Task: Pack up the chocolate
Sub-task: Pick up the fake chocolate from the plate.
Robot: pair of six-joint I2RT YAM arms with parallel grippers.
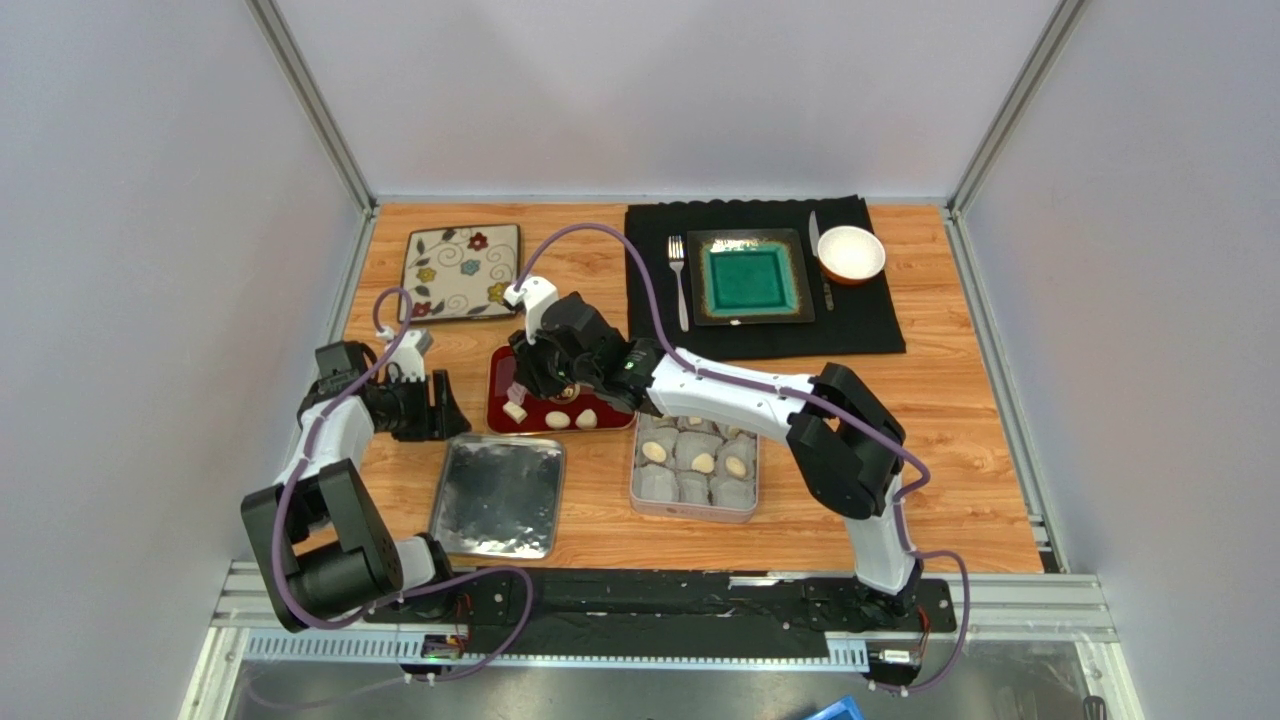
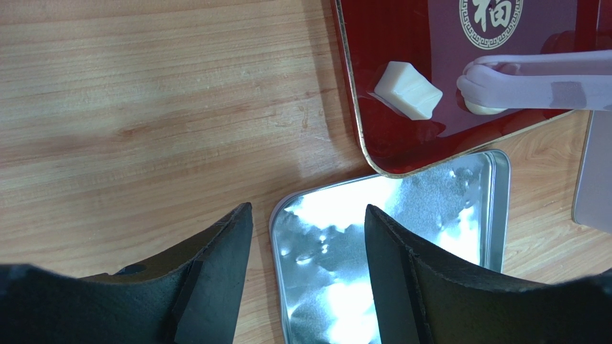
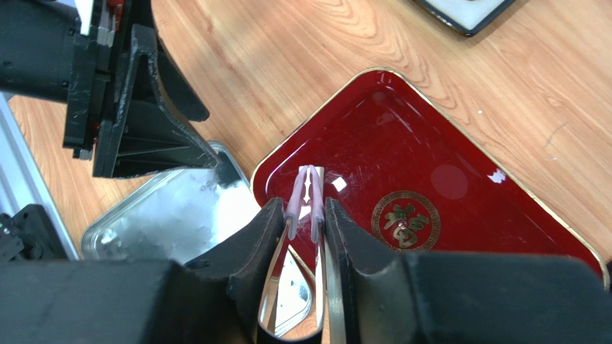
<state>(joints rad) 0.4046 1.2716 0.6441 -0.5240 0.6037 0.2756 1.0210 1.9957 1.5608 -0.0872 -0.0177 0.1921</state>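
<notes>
The chocolate [image 2: 408,89] lay partly on the red tray [image 2: 431,154], where one cream block sat loose near the tray's edge. Beside it a rounder beige piece [image 2: 483,109] lay under the pale tip of the tongs [image 2: 531,79]. From my right wrist I saw a white sliver of that piece between the two pink tips. My right gripper [image 3: 303,215] was closed narrowly on the tongs' metal arms, both black fingers pressed against them, and it hung over the tray's corner. From above, two more beige lumps [image 1: 573,420] rested side by side on the near part of the tray. More lumps sat in the white paper cups [image 1: 694,446] of the tin box [image 1: 693,507], which stood just to the right of the tray and nearer the arm bases. My left gripper [image 2: 307,209] stood wide apart with nothing between its fingers. It was low over the wooden table [image 2: 144,107], at the far edge of the shiny tin lid [image 2: 495,208], and the tray's corner lay just beside that lid. Farther back lay a floral plate [image 1: 463,273] on the left. On the right a black mat [image 1: 879,315] carried a green plate [image 1: 751,278], a fork [image 1: 678,278], a knife [image 1: 816,248] and a white bowl [image 1: 851,252].
</notes>
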